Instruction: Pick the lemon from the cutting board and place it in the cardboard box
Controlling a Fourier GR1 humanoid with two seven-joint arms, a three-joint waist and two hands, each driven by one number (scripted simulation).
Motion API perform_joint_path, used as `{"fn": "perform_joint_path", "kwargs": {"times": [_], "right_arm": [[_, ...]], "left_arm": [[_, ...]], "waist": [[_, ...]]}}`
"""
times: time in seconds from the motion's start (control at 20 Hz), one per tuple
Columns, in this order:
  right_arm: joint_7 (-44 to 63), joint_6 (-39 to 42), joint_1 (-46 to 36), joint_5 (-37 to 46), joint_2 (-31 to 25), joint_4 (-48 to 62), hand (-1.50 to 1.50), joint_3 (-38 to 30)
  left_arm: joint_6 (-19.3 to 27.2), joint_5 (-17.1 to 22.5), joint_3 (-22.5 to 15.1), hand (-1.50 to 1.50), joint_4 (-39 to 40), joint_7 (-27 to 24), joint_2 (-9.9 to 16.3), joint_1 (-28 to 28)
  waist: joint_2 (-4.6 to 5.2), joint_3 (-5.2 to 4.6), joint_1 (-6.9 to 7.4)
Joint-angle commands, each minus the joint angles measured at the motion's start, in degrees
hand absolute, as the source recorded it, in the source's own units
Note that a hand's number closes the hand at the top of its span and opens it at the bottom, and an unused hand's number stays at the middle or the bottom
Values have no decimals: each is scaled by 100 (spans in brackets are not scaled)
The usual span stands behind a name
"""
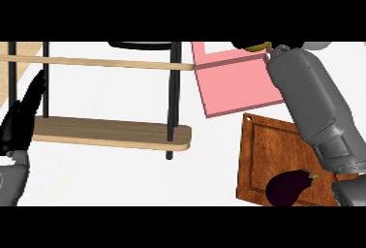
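Nearest you, at the lower right, a dark purple eggplant lies on the brown wooden cutting board, near the board's lower end. At the left edge your left robot hand shows against the white worktop, fingers straight and pointing up, holding nothing (it rests beside the shelf). Next, a wooden shelf on black legs stands left of centre, with a thin wooden rail above it. Your right forearm runs from the lower right up across the cutting board's right side toward the top edge. Beyond the board, a pink cardboard box lies tilted, its near edge just beside the board's top corner. At the far end of the forearm, your right robot hand is mostly out of view at the top, so you cannot tell how its fingers stand; a small yellow shape, likely the lemon, shows right against it, over the box's top right part. A dark round object is cut off at the top.
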Motion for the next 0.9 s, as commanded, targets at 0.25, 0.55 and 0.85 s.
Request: {"fn": "perform_joint_path", "kwargs": {"times": [0.25,0.55,0.85], "right_arm": [[-964,-726,-298,-381,205,1211,-150,-630],[-1889,-1499,-329,-574,174,1128,-150,-926],[-2593,-1926,-304,-1267,142,788,-150,-1583]], "left_arm": [[21,-66,-15,0,296,-148,-156,382],[93,-137,-33,0,241,159,-245,257],[173,-263,-42,0,251,110,-276,311]], "waist": [[75,-91,70],[29,-85,-45],[-31,-86,-210]]}}
